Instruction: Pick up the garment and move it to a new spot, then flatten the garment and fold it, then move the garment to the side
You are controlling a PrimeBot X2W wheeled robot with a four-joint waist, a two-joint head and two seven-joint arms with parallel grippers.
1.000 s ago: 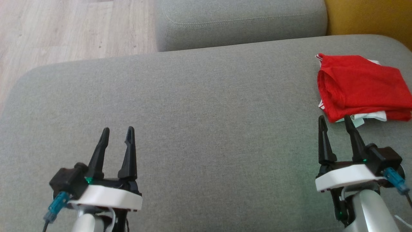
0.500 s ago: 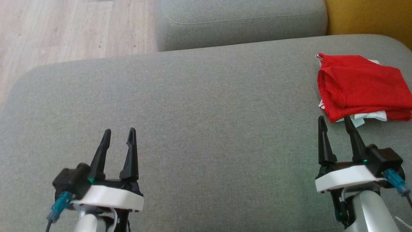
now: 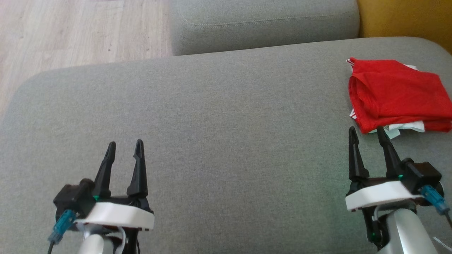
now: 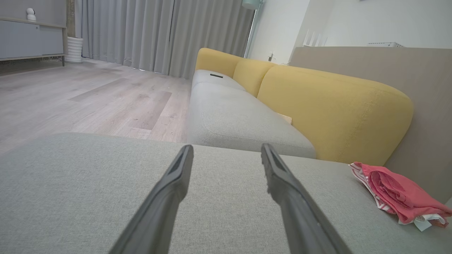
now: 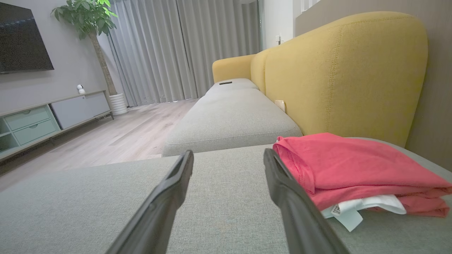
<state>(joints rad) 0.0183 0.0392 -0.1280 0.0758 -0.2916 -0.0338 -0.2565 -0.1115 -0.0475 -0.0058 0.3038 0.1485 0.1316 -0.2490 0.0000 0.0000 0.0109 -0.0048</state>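
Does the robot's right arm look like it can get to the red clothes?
Probably yes. The right gripper is open and close to the near edge of the folded red garment on the grey cushion, with nothing lying between them.

I see a long sofa (image 5: 339, 70) with a yellow back and grey seats. A wide grey cushion (image 3: 226, 116) lies at the sofa's near end. Pale wood floor (image 4: 88, 95) runs along the front of the sofa. Grey curtains (image 5: 159, 49) hang past the sofa's far end. Across the floor from the sofa are a low cabinet (image 5: 42, 116), a dark TV (image 5: 21, 38) and a leafy plant (image 5: 88, 17).
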